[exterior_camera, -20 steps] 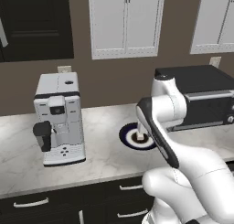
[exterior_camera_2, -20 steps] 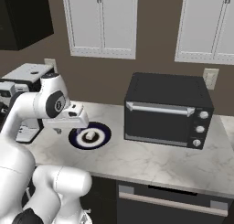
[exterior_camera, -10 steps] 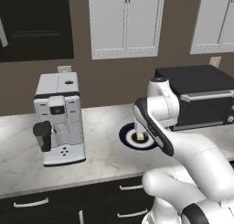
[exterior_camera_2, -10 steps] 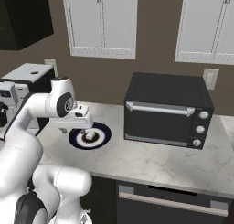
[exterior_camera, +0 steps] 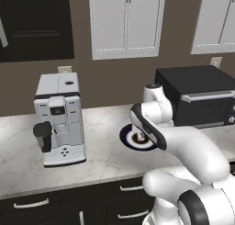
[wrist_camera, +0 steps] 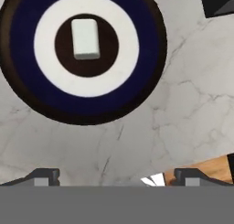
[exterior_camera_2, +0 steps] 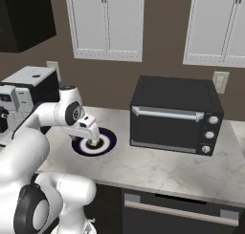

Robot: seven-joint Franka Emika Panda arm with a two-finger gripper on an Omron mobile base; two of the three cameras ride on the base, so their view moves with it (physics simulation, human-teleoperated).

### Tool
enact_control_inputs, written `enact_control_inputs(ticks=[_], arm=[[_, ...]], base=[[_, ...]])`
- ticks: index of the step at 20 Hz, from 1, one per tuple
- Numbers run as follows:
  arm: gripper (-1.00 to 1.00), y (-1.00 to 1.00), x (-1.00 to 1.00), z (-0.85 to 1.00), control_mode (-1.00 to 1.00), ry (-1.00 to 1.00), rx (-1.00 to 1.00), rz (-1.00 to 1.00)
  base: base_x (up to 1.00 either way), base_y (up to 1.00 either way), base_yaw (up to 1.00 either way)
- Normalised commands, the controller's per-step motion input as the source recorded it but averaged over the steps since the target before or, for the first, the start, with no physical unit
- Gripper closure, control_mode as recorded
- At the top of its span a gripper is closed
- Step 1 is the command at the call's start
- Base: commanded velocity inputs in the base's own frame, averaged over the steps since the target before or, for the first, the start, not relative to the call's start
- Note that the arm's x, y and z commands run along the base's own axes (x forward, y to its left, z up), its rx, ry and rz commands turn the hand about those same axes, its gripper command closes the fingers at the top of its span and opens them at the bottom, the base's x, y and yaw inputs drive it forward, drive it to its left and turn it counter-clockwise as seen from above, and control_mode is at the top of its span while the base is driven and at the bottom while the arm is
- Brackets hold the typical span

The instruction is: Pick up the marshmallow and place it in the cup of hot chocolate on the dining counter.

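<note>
Marbled worktop carries the plate, with the marshmallow lying at the plate's brown centre. The gripper, jaws spread wide and empty, is apparently offset from the plate's centre; if lowered uncorrected, the marshmallow could be missed or nudged aside.

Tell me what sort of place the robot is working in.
A rendered home kitchen, by the look of it: a marbled worktop carries a white coffee machine and a black toaster oven, with white wall cabinets above and dark drawers below.

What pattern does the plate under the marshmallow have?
Concentric rings: the plate has a dark blue rim, a white band and a brown centre holding the white marshmallow. Clearest in the hand view.
</note>
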Motion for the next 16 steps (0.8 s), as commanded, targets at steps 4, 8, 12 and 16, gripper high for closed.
enact_control_inputs(ticks=[4, 8, 12, 16], arm=[[-1.0, 0.0, 0.25, -0.23, -1.0, 0.0, 0.03, -0.06], [-1.0, 0.0, 0.28, -0.2, -1.0, 0.0, 0.0, -0.01], [-1.0, 0.0, 0.24, -0.2, -1.0, 0.0, 0.0, 0.0], [-1.0, 0.0, 0.23, -0.22, -1.0, 0.0, 0.0, 0.03]], base=[[0.0, 0.0, 0.0], [0.0, 0.0, 0.0], [0.0, 0.0, 0.0], [0.0, 0.0, 0.0]])
